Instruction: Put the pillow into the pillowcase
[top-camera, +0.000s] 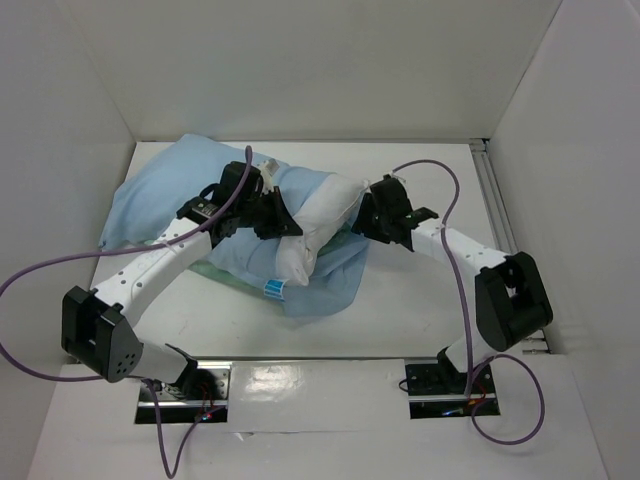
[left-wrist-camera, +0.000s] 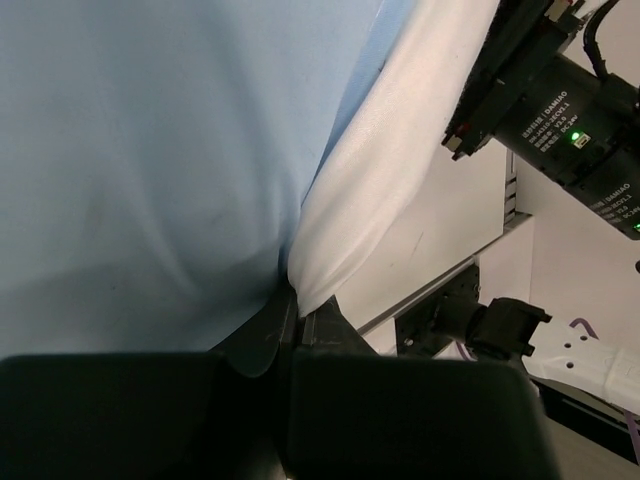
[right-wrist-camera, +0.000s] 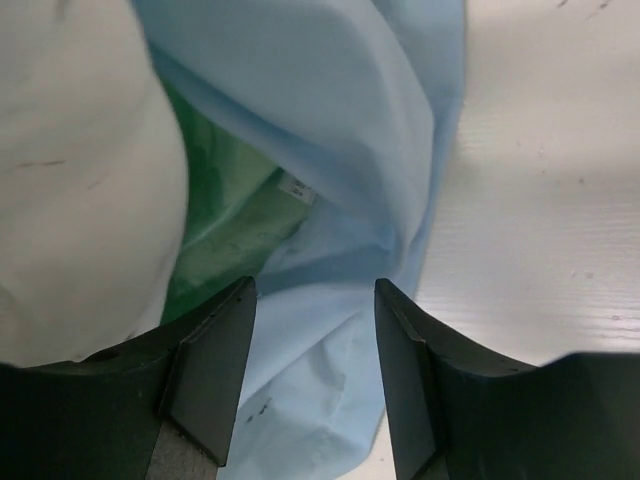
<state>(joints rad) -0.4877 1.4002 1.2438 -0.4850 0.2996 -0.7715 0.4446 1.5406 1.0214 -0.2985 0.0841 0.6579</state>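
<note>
Top view from above and behind, facing down at desk (top-camera: 430, 300), both wrist views tight on pillowcase (right-wrist-camera: 330, 110), seen overhead too

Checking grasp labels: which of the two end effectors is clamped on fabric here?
The left end effector: its jaws are shut on the pillowcase beside the pillow. The right end effector stands open, gripping nothing.

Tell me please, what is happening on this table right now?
Two robot arms are putting a white pillow into a light blue pillowcase on the table. The pillow looks partly inside; one end, with its label, sticks out. The left gripper is shut where pillowcase and pillow meet, seemingly pinching the pillowcase cloth. The right gripper is open and holds nothing, poised over loose blue cloth.
</note>
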